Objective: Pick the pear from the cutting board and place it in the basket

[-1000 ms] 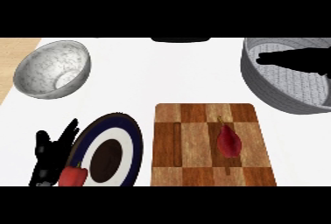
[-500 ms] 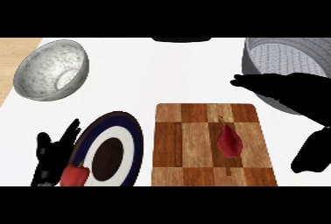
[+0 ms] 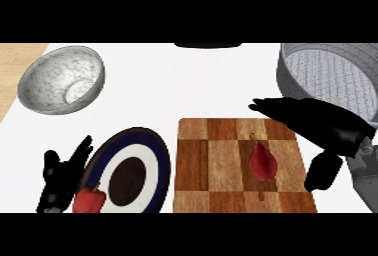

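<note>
The pear [image 3: 263, 161] is lying on the cutting board [image 3: 214, 170], toward the board's right side, with its stem pointing to the board's far edge. Nothing is touching it, so the pick is not yet being made and the whole of the task is being judged as left to do: the grasp, the lift, the carry and the setting down in the basket [image 3: 325, 75].

The right hand [image 3: 314, 120] is being held over the board's far right corner, between the pear and the basket, which is standing beyond that corner. Its fingers are being kept spread and fairly straight, pointing left, past the board's far edge, while the thumb is hanging apart at the board's right edge; nothing is being pinched or enclosed. The hand is near the pear but apart from it.

The left hand [image 3: 63, 175] is being rested open, fingers up, well to the left of the board, beside a plate [image 3: 159, 165]. A red pepper [image 3: 90, 199] is lying at the plate's near edge, and a metal bowl [image 3: 60, 80] is standing on the table [image 3: 177, 85] beyond the plate.
</note>
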You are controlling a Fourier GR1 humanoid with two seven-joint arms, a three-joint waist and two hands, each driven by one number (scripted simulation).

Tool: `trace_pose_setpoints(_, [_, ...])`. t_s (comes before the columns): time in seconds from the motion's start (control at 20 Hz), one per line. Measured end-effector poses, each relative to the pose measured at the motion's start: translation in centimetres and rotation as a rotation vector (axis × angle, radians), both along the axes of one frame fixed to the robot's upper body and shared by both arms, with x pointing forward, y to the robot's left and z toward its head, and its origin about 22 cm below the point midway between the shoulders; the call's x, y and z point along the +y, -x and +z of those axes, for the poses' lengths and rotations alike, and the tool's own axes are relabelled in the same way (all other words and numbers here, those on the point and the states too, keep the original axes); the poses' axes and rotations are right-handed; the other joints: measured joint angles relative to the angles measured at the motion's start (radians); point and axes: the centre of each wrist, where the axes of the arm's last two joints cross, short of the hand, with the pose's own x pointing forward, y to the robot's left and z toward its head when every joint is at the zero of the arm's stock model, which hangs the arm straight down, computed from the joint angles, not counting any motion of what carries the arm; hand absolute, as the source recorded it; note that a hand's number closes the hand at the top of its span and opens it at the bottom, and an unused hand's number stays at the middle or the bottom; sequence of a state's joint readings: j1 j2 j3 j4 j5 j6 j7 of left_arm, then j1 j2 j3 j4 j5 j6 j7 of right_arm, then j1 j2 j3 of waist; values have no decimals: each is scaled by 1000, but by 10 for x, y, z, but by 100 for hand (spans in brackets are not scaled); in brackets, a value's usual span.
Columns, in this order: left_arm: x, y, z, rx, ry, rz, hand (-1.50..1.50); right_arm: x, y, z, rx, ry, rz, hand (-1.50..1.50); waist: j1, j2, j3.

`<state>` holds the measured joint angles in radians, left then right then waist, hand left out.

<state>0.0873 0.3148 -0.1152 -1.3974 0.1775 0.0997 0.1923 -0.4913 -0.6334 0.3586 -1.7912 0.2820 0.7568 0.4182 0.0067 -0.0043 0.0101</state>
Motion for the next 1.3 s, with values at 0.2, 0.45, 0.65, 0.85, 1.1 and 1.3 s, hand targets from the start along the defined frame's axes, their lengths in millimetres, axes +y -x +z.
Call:
trace_pose_setpoints(0.2, [1, 1, 2, 4, 2, 4, 0, -2, -1, -20, 2, 2, -1, -150, -1, -1, 0])
trace_pose_setpoints(0.45, [-3, -1, 2, 8, 0, 10, 0, -4, -1, -37, -8, -7, 7, -150, -2, -1, 0])
trace_pose_setpoints(0.65, [-5, 1, 2, 7, -10, 14, 0, -2, -3, -48, -20, -3, -1, -150, -2, -1, -1])
trace_pose_setpoints(0.85, [0, 1, 2, 8, 7, 7, 0, -4, -4, -67, -16, -11, 0, -150, -2, -1, -1])
trace_pose_setpoints(1.1, [-4, 3, 4, 10, -1, 11, 0, 5, -3, -84, -20, -20, 5, -150, -2, -1, -1])
trace_pose_setpoints(1.3, [1, 3, 5, 15, 0, 11, 0, 11, -9, -94, -13, 7, 8, -150, 0, -1, -1])
